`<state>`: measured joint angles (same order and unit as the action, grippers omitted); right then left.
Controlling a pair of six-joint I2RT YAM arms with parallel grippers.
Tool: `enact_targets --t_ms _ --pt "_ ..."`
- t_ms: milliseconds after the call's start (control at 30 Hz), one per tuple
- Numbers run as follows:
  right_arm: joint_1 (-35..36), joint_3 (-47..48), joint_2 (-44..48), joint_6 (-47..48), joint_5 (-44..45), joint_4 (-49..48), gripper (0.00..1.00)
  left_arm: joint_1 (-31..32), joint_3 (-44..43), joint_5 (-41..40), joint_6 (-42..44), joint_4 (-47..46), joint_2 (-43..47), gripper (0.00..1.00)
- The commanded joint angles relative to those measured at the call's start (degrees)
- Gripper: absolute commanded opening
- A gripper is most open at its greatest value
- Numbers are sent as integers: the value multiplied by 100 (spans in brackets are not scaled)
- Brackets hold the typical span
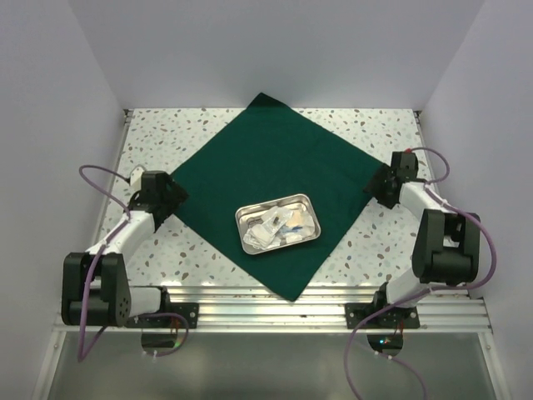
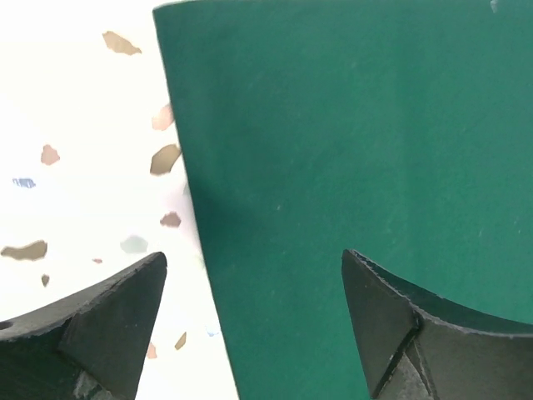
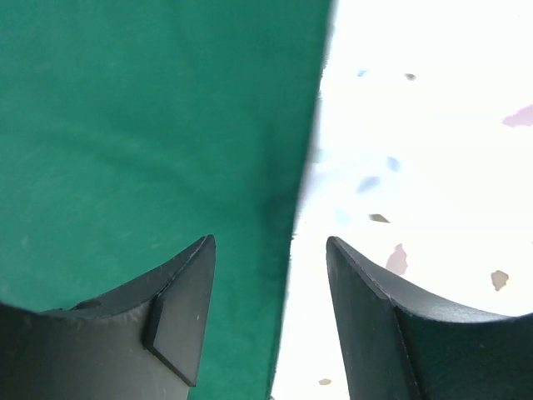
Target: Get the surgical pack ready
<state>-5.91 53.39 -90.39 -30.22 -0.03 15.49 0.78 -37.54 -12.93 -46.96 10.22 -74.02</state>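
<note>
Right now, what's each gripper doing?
Left gripper: open, over the green drape edge, holding nothing.
Right gripper: open, over the opposite edge, holding nothing.

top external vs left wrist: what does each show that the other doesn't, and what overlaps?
Only top external: the whole surgical pack drape spread flat as a diamond, the steel tray of white packets on its near half, and the right gripper at the drape's right corner.
Only left wrist: the left gripper is open and straddles the drape's edge, one finger over bare table, the other over fabric.
Both: the green drape, the speckled table, the left gripper at the drape's left corner.
</note>
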Motion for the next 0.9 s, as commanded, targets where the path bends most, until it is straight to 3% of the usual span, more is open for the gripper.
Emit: enact_targets --t_ms 0,300,467,600,867 --pt "20 -126 -57 -459 135 -520 60 -34 124 115 -393 59 151 89" --pt "-147 -452 -497 -1074 30 -1205 56 -69 519 563 -639 -406 -16 89" --pt "-147 -434 -769 -1162 30 -1443 47 -69 713 511 -876 -574 -130 88" --pt "-138 -399 -831 -1223 91 -1496 29 -69 792 423 -1060 -731 -227 79" --pt "-147 -399 -910 -1188 12 -1733 19 -69 1038 125 -1456 -1311 -710 52"
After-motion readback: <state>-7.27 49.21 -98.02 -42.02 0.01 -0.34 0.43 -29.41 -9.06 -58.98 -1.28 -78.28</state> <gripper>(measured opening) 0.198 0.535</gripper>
